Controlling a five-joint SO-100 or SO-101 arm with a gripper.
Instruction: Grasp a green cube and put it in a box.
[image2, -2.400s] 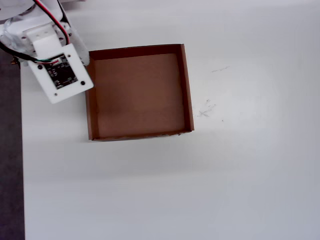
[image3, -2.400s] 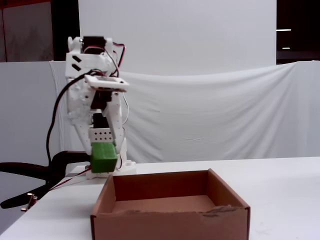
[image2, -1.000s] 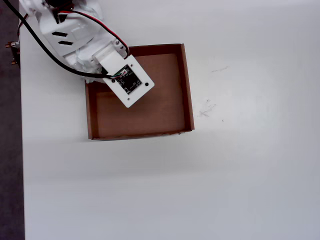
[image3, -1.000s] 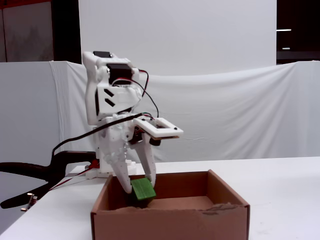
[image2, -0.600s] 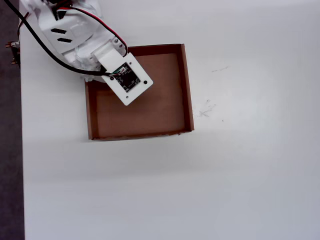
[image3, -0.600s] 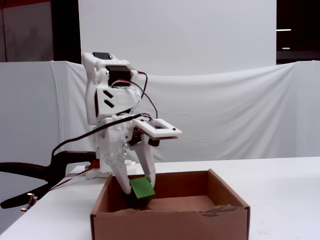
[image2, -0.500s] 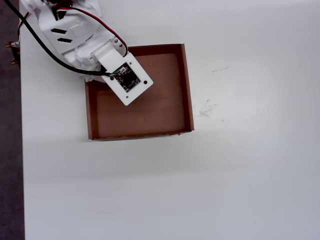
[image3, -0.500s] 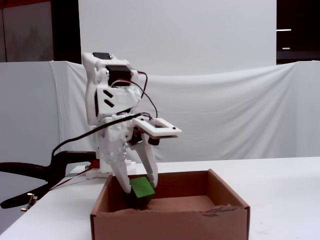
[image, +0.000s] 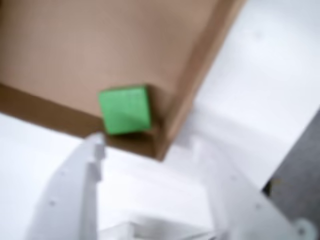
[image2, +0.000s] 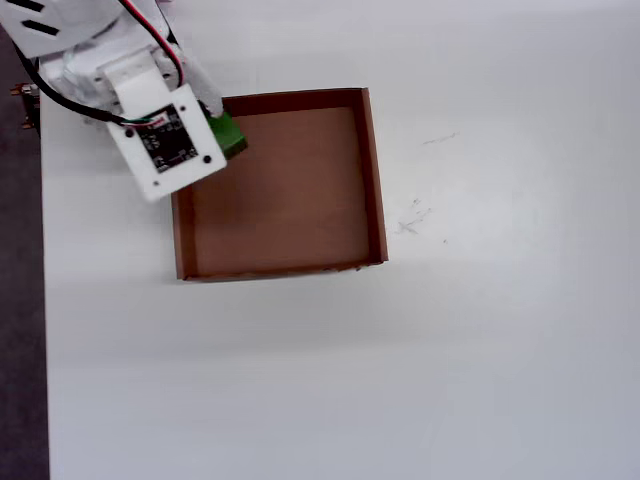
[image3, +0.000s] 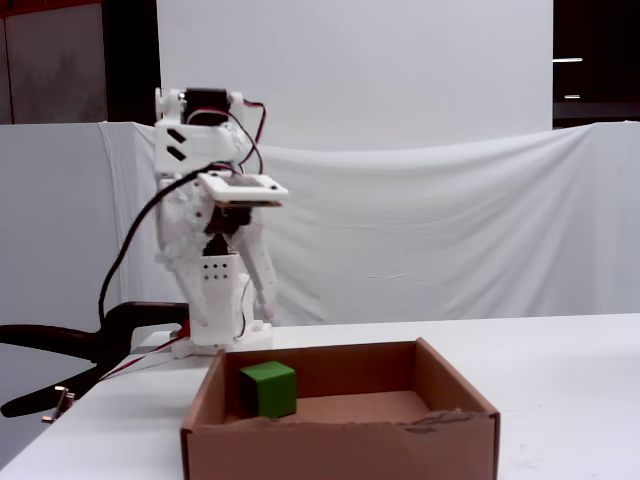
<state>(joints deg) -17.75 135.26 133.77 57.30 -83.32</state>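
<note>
Cube (image: 124, 109) sat loose in a corner of the box (image: 75, 45) in the wrist view, close to both walls; gripper (image: 147, 150) hung above with its fingers spread, holding nothing. Overhead view: the arm's camera plate covered that corner, the remaining floor lay bare. Fixed view: the gripper hung well above the rim.

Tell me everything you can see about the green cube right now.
The green cube is a small, solid, bright-green block with plain matte faces. It sits flat on the floor of the box, tucked into a corner; the wrist view shows it close against the walls there. Nothing holds it: the gripper hangs open above it, well clear. In the overhead view the arm covers most of it, leaving only a green edge.
</note>
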